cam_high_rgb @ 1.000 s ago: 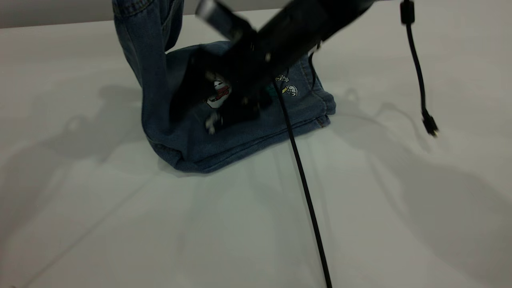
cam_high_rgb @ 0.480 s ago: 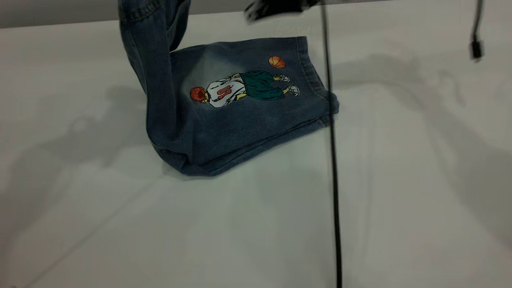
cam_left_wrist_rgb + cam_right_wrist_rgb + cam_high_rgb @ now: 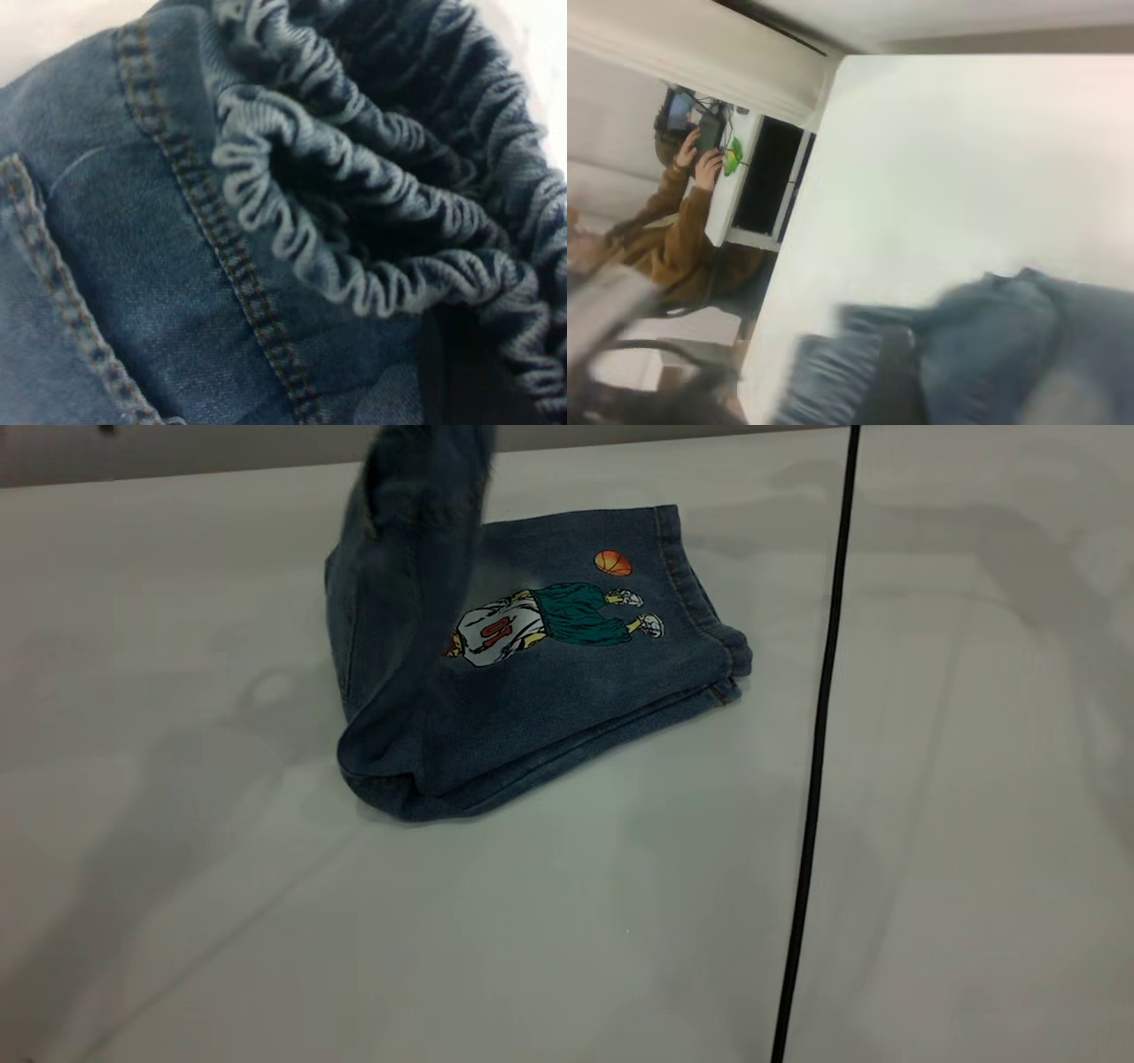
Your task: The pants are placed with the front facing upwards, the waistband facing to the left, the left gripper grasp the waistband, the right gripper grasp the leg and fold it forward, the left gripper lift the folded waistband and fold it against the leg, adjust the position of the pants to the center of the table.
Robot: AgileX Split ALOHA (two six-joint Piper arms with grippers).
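The blue denim pants point(image 3: 585, 691) lie folded lengthwise on the white table point(image 3: 567, 921), with the basketball-player print point(image 3: 549, 620) facing up. Their left end point(image 3: 407, 558) is lifted steeply and runs out of the top of the exterior view, leaning over the print. In the left wrist view the ruched waistband point(image 3: 354, 204) fills the picture, and my left gripper point(image 3: 469, 363) is shut on it, one dark finger point(image 3: 456, 376) showing against the gathers. My right gripper is outside the exterior view. Its wrist view looks across the table at the raised pants point(image 3: 992, 354).
A black cable point(image 3: 815, 735) hangs down across the right side of the exterior view. A seated person point(image 3: 682, 230) is beyond the table's far edge in the right wrist view. Bare tabletop lies in front of and to both sides of the pants.
The right arm has pulled up and away from over the pants and left the exterior view. The lifted waistband end has swung to the right, over the print.
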